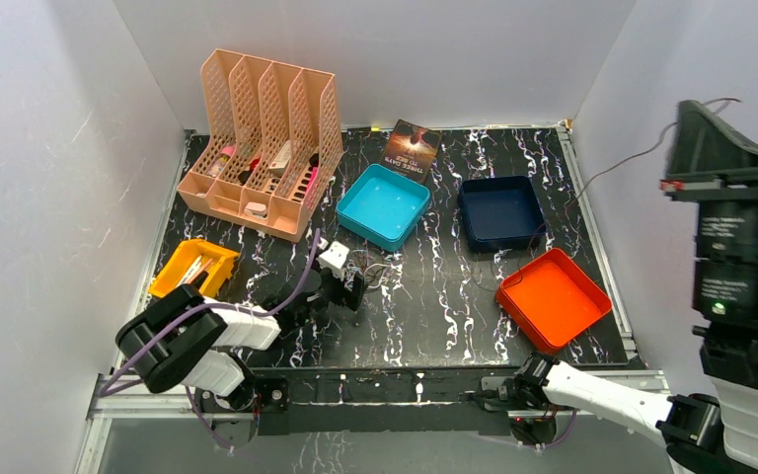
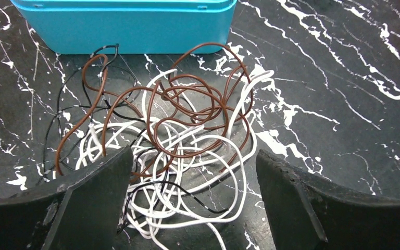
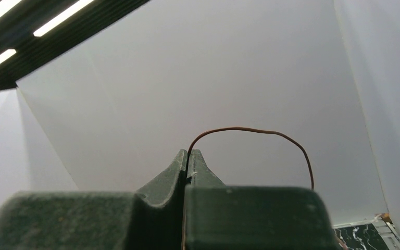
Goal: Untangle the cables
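Note:
A tangle of brown (image 2: 187,99), white (image 2: 239,114) and thin black (image 2: 52,125) cables lies on the black marbled table just in front of the teal tray (image 2: 125,26). In the top view the tangle (image 1: 370,272) is at the centre left. My left gripper (image 2: 194,156) is open, low over the near side of the tangle, its jaws wide apart on either side of the white loops; it also shows in the top view (image 1: 350,291). My right gripper (image 3: 188,152) is raised high at the right (image 1: 696,114), pointing up, shut on a thin brown cable (image 3: 250,129) that arcs out and trails down toward the table (image 1: 632,158).
A peach file organizer (image 1: 262,138) stands at the back left, a yellow bin (image 1: 194,267) at the left edge. A dark blue tray (image 1: 500,210) and an orange tray (image 1: 554,296) sit at the right. A small dark book (image 1: 413,148) leans at the back wall.

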Robot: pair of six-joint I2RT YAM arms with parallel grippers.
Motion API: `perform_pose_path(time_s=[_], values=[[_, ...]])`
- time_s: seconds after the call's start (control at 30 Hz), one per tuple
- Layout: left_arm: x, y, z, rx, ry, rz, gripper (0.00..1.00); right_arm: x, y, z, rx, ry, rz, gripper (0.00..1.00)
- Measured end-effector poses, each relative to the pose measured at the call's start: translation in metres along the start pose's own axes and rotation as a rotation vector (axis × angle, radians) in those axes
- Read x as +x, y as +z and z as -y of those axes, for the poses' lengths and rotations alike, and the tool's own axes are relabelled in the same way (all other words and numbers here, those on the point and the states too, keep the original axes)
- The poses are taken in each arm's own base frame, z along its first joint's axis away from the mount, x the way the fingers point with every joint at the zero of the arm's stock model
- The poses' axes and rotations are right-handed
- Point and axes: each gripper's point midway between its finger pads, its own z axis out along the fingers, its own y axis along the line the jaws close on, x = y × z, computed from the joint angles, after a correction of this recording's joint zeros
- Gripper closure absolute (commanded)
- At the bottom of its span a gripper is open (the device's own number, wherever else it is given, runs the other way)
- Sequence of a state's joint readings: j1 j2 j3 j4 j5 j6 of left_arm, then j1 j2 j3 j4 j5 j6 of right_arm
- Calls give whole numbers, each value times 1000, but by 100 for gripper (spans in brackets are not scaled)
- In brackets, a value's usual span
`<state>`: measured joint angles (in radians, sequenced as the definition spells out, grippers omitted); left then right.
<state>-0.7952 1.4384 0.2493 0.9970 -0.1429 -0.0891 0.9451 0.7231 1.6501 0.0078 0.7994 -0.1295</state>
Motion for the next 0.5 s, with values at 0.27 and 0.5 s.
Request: perform_pose_path(time_s=[0.27,0.5], values=[[-21,-12,-1,-1,-6,35,5,72,16,-19,13,-155,-170,100],[-27,-16,-3,-16,-7,35,3,100,19,-15,63,-261,-258,100]])
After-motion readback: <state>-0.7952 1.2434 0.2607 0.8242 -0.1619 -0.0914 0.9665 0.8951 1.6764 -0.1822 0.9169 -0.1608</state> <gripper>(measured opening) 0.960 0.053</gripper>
